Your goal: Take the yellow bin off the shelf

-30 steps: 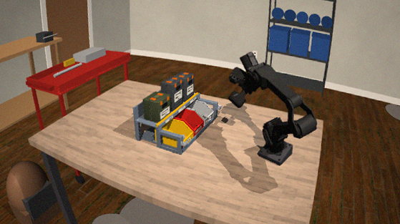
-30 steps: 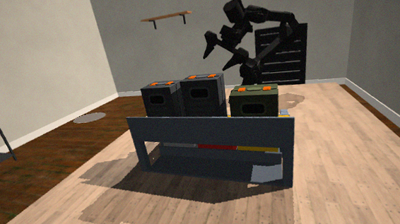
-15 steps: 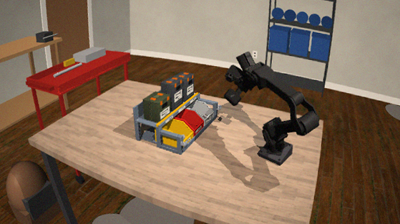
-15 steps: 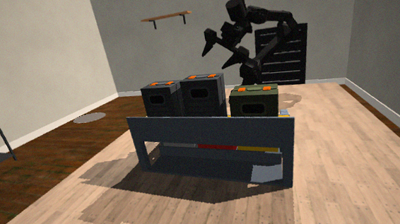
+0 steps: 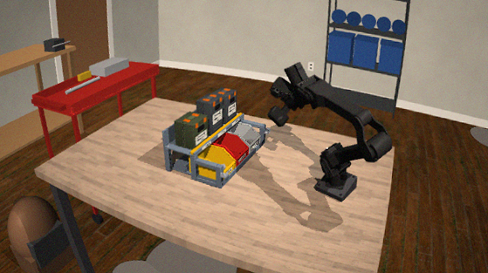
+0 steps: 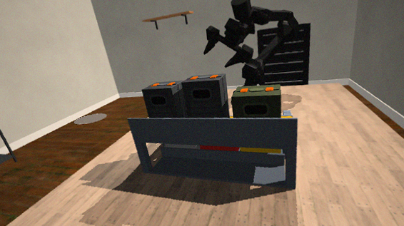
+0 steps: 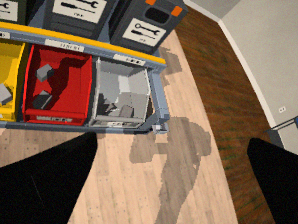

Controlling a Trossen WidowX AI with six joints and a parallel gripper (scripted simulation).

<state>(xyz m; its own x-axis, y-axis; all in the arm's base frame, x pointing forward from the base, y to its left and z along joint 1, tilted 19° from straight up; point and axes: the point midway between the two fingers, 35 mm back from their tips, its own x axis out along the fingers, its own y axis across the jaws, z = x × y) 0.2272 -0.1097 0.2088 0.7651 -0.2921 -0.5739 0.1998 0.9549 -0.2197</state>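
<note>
Spread wide and empty, my gripper (image 6: 223,55) (image 7: 174,143) is hovering above the table (image 5: 221,218) (image 6: 333,156) (image 7: 125,185); the yellow bin (image 5: 218,159) (image 6: 260,150) (image 7: 10,75) is sitting in the shelf (image 5: 221,179) (image 6: 212,123) (image 7: 158,95), beside the red bin (image 5: 233,147) (image 6: 219,148) (image 7: 60,85), below the cases.

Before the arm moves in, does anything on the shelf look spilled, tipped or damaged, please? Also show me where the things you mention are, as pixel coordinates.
Nothing stands out: the yellow (image 5: 218,159) (image 7: 11,65), red (image 5: 233,145) (image 7: 60,80) and grey bins (image 5: 249,133) (image 7: 122,82) sit side by side, upright, and no spilled parts show.
</note>
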